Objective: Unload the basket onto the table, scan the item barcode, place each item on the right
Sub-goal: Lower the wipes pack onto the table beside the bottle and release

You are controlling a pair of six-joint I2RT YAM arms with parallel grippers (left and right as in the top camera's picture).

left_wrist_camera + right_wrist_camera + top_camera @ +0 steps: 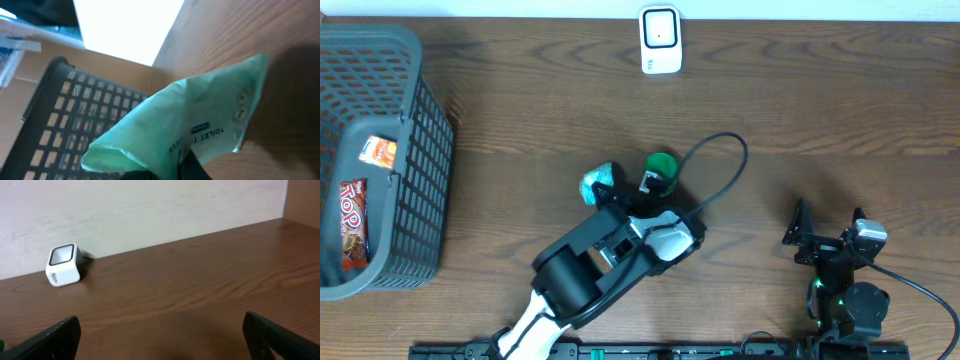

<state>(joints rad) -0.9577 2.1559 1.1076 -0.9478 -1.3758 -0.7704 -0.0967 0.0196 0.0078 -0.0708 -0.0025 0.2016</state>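
The item, a pale green packet (596, 183) printed with "TOILET", is pinched at one end by my left gripper (613, 203), which is shut on it near the table's middle. In the left wrist view the packet (190, 115) fills the centre, and a dark finger (194, 166) presses its lower edge at the gripper (182, 169). The white barcode scanner (660, 39) stands at the table's far edge, well beyond the packet; it also appears upper left as the scanner (63, 265). My right gripper (828, 238) rests open at the front right, nothing between its fingers (50, 337).
A dark plastic basket (415, 150) stands at the left edge, holding a red snack pack (353, 225) and an orange one (378, 150); the basket (55, 130) lies to the left of the packet. A black cable (725, 170) loops beside a green round part (661, 165).
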